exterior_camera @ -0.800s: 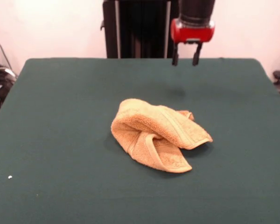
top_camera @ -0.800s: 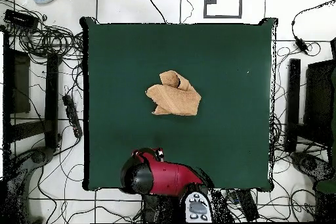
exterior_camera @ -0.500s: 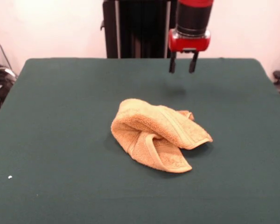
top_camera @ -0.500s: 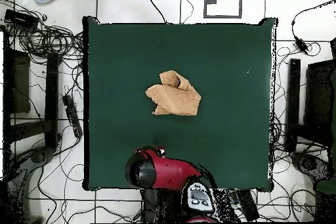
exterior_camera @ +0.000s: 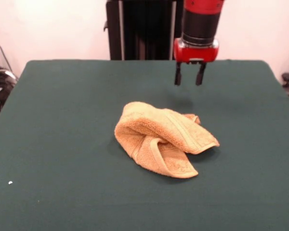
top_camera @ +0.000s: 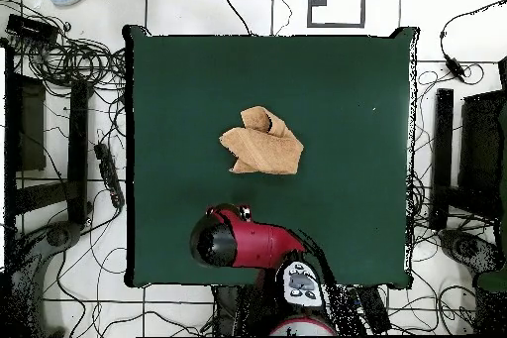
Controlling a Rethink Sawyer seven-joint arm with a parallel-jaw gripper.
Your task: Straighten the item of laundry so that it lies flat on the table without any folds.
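Observation:
The orange-tan towel (exterior_camera: 162, 138) lies crumpled near the middle of the dark green table (exterior_camera: 62, 120), folded over itself with a ribbed band showing along its front flap. In the overhead view the towel (top_camera: 261, 142) is a bunched, uneven shape. My gripper (exterior_camera: 188, 78) hangs above the table behind the towel and a little to its right, clear of the cloth. Its two black fingers (exterior_camera: 177, 77) point down, open, with nothing between them. From overhead only the red and black arm (top_camera: 233, 240) shows, below the towel, and it hides the fingers.
Dark green cloth surrounds the towel on every side. A small white speck (exterior_camera: 10, 182) lies near the front left. Cables and black equipment (top_camera: 69, 106) crowd the floor around the table in the overhead view.
My gripper has come down and moved forward over the table toward the towel, still open. The towel has not moved.

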